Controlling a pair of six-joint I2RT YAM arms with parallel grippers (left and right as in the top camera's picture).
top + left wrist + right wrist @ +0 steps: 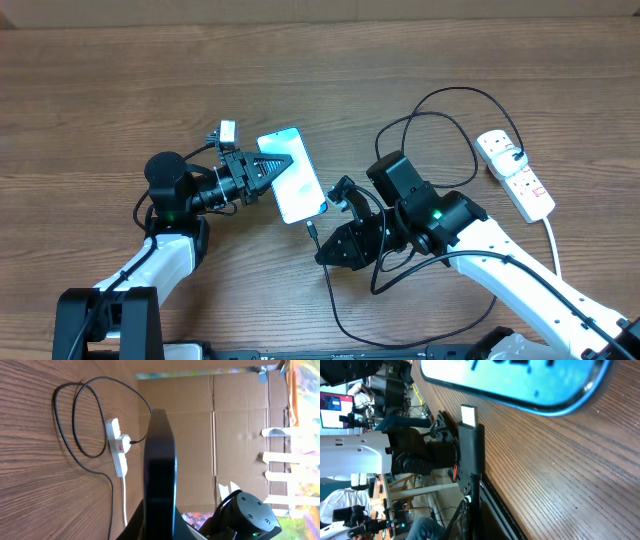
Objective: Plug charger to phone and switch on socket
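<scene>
The phone (292,175) is held just left of the bench centre, pinched at its long edge by the left gripper (262,172). The charger's connector tip (312,231) sits just off the phone's near corner, ahead of the right gripper (328,250), which is shut. The power strip (515,175) lies by the right edge.

Risk judged: if the tip is offered askew, the port may be missed and the phone twisted in its one-edge hold. Slack cable near the right arm may also snag.

Wooden table (120,90) with socket (515,175) and looped charger (330,295)
</scene>
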